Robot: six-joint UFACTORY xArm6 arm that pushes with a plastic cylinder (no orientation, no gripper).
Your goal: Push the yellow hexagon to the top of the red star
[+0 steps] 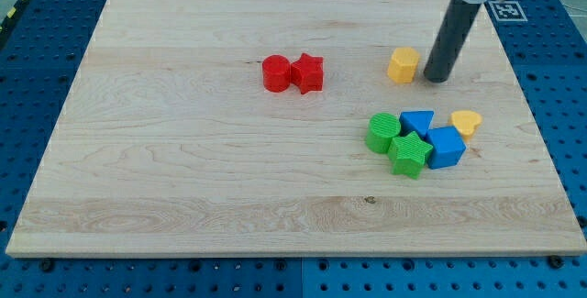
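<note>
Though small, yellow hexagon point(403, 64) upright.

Two red point(276, 72), yellow point(402, 64), green point(383, 133), blue blocks point(446, 147) each.

Wooden board point(183, 170) on blue pegboard point(27, 78)

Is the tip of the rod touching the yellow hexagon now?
Apart. The camera view shows a narrow strip of bare wood between my tip and the yellow hexagon; the tip stands just to the hexagon's right in the view.
</note>
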